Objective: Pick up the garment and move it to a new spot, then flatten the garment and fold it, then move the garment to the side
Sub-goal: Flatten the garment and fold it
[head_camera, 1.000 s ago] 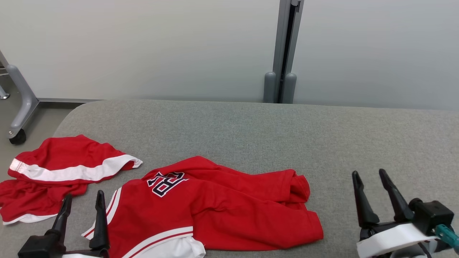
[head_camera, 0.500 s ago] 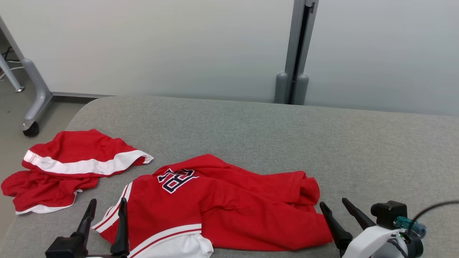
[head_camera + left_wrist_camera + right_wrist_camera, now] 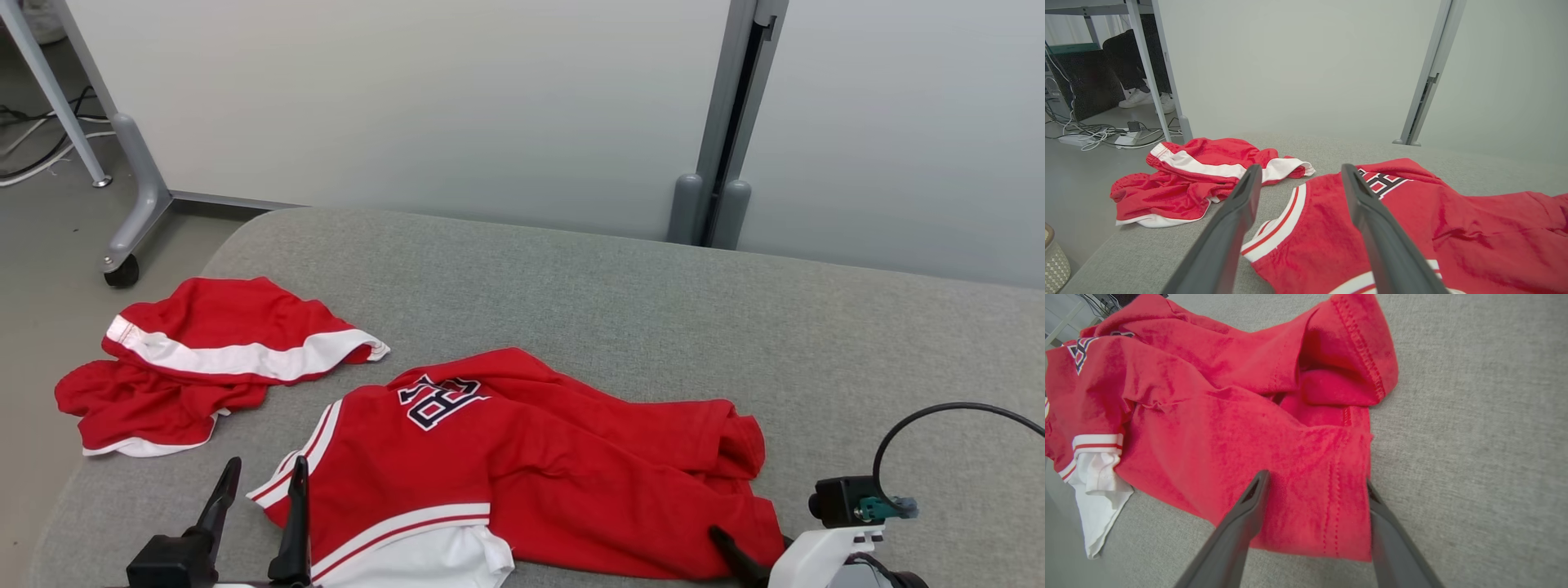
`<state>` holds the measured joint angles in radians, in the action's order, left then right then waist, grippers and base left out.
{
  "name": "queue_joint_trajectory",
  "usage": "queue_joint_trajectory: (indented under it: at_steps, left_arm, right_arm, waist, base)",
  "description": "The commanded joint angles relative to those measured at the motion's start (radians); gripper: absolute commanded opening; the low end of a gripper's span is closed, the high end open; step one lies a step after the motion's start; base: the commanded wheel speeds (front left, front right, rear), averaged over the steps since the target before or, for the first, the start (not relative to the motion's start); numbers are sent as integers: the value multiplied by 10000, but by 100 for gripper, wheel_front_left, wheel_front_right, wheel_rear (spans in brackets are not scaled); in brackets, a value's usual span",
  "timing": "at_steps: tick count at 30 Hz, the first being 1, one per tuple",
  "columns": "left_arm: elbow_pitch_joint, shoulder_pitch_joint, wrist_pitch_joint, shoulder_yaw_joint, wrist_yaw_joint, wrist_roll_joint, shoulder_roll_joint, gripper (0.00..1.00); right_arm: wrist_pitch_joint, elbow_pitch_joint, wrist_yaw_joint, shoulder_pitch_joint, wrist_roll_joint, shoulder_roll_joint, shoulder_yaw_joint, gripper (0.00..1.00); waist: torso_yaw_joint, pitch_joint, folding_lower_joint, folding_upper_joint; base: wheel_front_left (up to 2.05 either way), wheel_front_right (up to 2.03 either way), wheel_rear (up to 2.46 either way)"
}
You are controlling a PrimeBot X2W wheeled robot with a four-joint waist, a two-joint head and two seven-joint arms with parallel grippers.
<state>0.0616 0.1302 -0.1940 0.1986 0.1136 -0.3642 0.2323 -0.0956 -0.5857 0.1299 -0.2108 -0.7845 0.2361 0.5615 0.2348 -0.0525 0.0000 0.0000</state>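
Red garment (image 3: pixel 522 474), navy lettering, white trim: lay crumpled on grey padded surface (image 3: pixel 653 310), near its front edge. Left gripper (image 3: pixel 267 463) stood wide apart by the striped sleeve. Right gripper (image 3: pixel 1315 478) stood equally wide, over the hem corner. Second red garment (image 3: pixel 212 351) lay apart, leftward.
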Motion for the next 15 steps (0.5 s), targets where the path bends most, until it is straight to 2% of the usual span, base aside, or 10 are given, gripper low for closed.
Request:
queue_joint_trajectory:
  at_steps: [1, 2, 3, 15]
  left_arm:
    - [26, -160, 21, -3, -49, -67, 42, 100]
    - [38, -165, 26, -5, -43, -62, 53, 100]
    - [45, -170, 27, -10, -33, -62, 58, 100]
    - [9, -276, -28, 63, -59, -173, 86, 100]
  right_arm:
    - [56, -59, 16, 1, -92, 124, 38, 48]
    - [124, -91, 16, -9, -119, 151, 65, 35]
    - [173, -127, 16, -21, -155, 165, 100, 0]
    - [1471, -185, 16, -926, -15, 712, 60, 0]
  waist:
    - [57, -12, 0, 0]
    - [80, -15, 0, 0]
    - [95, -16, 0, 0]
    - [13, 169, 0, 0]
  base:
    - [0, 0, 0]
    - [0, 0, 0]
    - [0, 0, 0]
    - [0, 0, 0]
